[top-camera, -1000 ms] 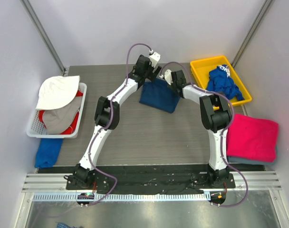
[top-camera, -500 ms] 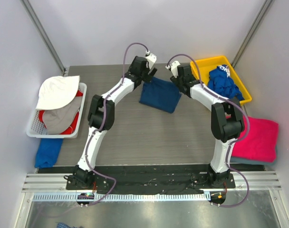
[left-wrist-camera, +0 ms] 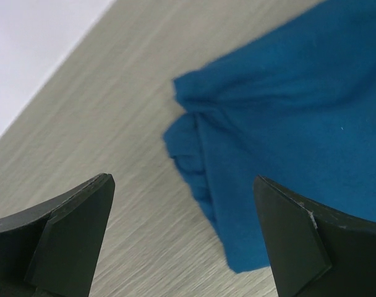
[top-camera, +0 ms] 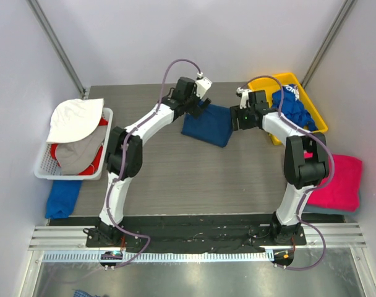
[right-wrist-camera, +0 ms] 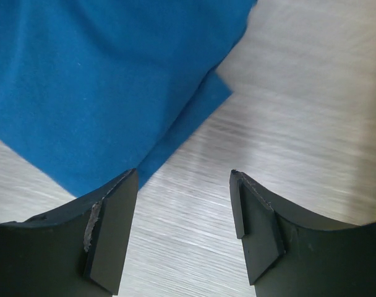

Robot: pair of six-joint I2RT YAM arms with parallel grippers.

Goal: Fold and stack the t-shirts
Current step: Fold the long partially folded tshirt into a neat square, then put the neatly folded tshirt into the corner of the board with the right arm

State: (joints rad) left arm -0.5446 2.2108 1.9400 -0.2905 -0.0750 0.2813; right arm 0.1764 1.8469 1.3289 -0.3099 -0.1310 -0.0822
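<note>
- Left fingers (left-wrist-camera: 70, 229) stood fully spread and gripped nothing, poised over the bunched corner of the folded blue t-shirt (left-wrist-camera: 287, 124).
- Right fingers (right-wrist-camera: 111, 229) were parted and empty, over the bare surface (right-wrist-camera: 287, 124) just beside that shirt's opposite corner.
- The folded shirt lay flat between both arms.
- A crumpled blue t-shirt (top-camera: 291, 106) sat in the yellow tray (top-camera: 311, 104).
- A pink t-shirt (top-camera: 336, 179) lay at the right edge.

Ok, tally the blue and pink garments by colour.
Blue: 3 – folded blue shirt mid-table, crumpled blue shirt in the yellow bin, blue cloth by the white basket
Pink: 1 – pink shirt
Total: 4, leaving out the greyish edge under the pink shirt.
</note>
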